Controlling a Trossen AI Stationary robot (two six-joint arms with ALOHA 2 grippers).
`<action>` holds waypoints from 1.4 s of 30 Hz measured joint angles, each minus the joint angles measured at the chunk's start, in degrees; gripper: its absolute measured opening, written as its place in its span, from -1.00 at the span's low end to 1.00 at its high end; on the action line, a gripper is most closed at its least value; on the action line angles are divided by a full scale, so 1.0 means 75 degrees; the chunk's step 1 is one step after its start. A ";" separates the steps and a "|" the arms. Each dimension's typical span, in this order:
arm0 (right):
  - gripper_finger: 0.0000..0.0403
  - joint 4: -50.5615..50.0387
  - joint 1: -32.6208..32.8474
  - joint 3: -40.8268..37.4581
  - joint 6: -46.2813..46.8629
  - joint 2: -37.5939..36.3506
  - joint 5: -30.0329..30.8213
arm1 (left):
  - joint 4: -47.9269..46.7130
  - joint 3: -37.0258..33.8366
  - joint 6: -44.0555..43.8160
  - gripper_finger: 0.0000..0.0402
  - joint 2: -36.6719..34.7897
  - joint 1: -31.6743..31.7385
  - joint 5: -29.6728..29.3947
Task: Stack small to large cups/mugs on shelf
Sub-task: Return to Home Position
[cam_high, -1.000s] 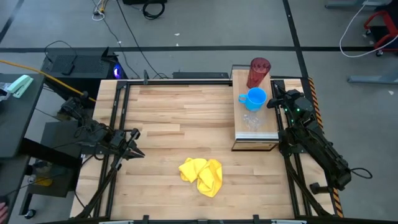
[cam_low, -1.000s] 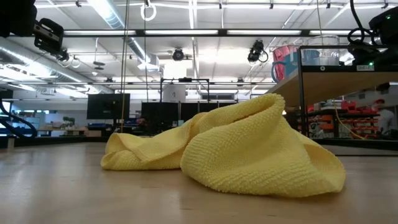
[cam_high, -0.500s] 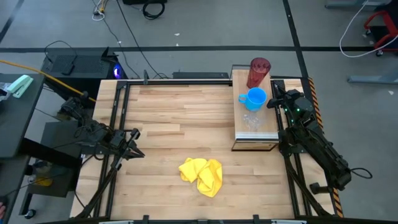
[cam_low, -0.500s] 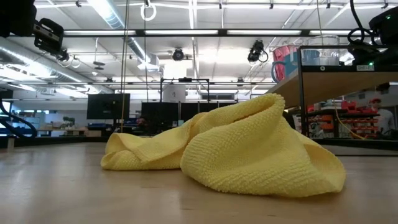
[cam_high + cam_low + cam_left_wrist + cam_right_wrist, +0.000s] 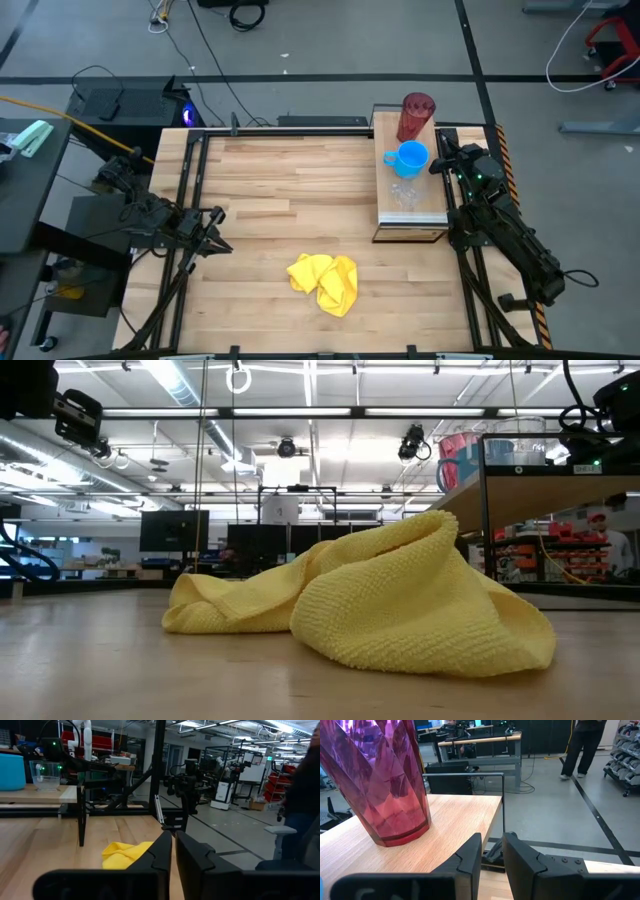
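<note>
Wooden shelf [image 5: 432, 215], long axis front-to-back, 3 upright cups [image 5: 409, 158]

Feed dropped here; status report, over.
Left gripper shut, parked table-left. Right gripper part open, beside shelf. Clear cup, blue mug, red tumbler lined up, unstacked. Yellow cloth clear of shelf.

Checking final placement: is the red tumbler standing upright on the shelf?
Upright. The red tumbler stands base-down on the shelf; the right wrist view shows its base flat on the wood.
</note>
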 joint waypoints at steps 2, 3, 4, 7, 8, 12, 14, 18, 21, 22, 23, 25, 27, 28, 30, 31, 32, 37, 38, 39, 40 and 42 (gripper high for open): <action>-0.58 0.0000 -0.0003 0.0000 0.0000 0.0001 -0.0001 | 0.0000 0.0000 -0.0003 -0.86 0.0000 0.0001 0.0000; -0.58 0.0002 -0.0003 0.0000 0.0000 0.0001 0.0000 | 0.0000 0.0000 -0.0003 -0.86 0.0000 0.0002 0.0000; -0.58 0.0002 0.0000 -0.0003 0.0000 0.0001 0.0000 | 0.0000 0.0000 -0.0001 -0.86 0.0000 0.0002 0.0000; -0.58 0.0002 0.0000 0.0000 0.0000 -0.0002 0.0000 | 0.0000 0.0000 -0.0005 -0.85 0.0000 0.0002 0.0000; -0.58 0.0001 0.0000 0.0000 0.0000 0.0000 -0.0002 | 0.0000 0.0000 0.0000 -0.84 0.0000 0.0001 -0.0001; -0.58 -0.0001 -0.0001 0.0000 0.0000 0.0001 -0.0001 | 0.0000 0.0000 -0.0003 -0.81 0.0000 0.0002 -0.0001; -0.58 0.0000 0.0000 0.0000 0.0000 -0.0001 -0.0001 | 0.0000 0.0000 0.0000 -0.80 0.0000 0.0000 0.0000; -0.58 0.0001 0.0000 0.0000 0.0000 0.0001 0.0000 | 0.0000 0.0000 0.0000 -0.80 0.0000 0.0000 0.0000; -0.58 0.0002 0.0000 0.0000 0.0000 0.0001 -0.0003 | 0.0000 0.0000 -0.0001 -0.82 0.0000 0.0000 0.0000; -0.58 -0.0001 -0.0001 0.0000 0.0000 0.0001 -0.0002 | 0.0000 0.0000 0.0002 -0.82 0.0000 0.0000 0.0000; -0.58 -0.0001 -0.0001 0.0000 0.0000 0.0001 -0.0002 | 0.0000 0.0000 -0.0003 -0.83 0.0000 0.0000 0.0000; -0.58 -0.0001 0.0000 0.0000 0.0000 0.0001 -0.0002 | 0.0000 0.0000 -0.0002 -0.84 0.0000 0.0000 -0.0001; -0.58 -0.0001 0.0000 0.0000 0.0000 0.0001 0.0000 | 0.0000 0.0000 -0.0001 -0.85 0.0000 0.0002 0.0000; -0.58 -0.0001 0.0000 0.0000 0.0000 0.0001 0.0000 | 0.0000 0.0000 -0.0003 -0.85 0.0000 0.0001 0.0000; -0.58 0.0000 -0.0001 0.0000 0.0000 0.0000 -0.0001 | 0.0000 0.0000 0.0000 -0.84 0.0000 0.0002 -0.0002; -0.58 -0.0001 -0.0001 0.0000 0.0000 0.0001 -0.0001 | 0.0000 0.0000 0.0000 -0.84 0.0000 0.0000 -0.0002; -0.58 -0.0001 -0.0001 0.0000 0.0000 0.0001 -0.0003 | 0.0000 0.0000 -0.0003 -0.83 0.0000 0.0002 -0.0001; -0.58 0.0000 -0.0001 0.0000 0.0000 -0.0002 -0.0002 | 0.0000 0.0000 -0.0003 -0.80 0.0000 0.0001 -0.0001; -0.58 0.0000 0.0000 0.0000 0.0000 -0.0002 -0.0003 | 0.0000 0.0000 -0.0001 -0.80 0.0000 0.0001 -0.0002; -0.58 -0.0001 0.0000 0.0000 0.0000 0.0000 0.0000 | 0.0000 0.0000 0.0001 -0.80 0.0000 0.0001 -0.0002; -0.58 0.0002 -0.0002 0.0000 0.0000 0.0001 -0.0002 | 0.0000 0.0000 0.0000 -0.80 0.0000 0.0000 -0.0002; -0.58 -0.0001 -0.0003 0.0000 0.0000 0.0001 0.0000 | 0.0000 0.0000 -0.0001 -0.81 0.0000 0.0002 0.0000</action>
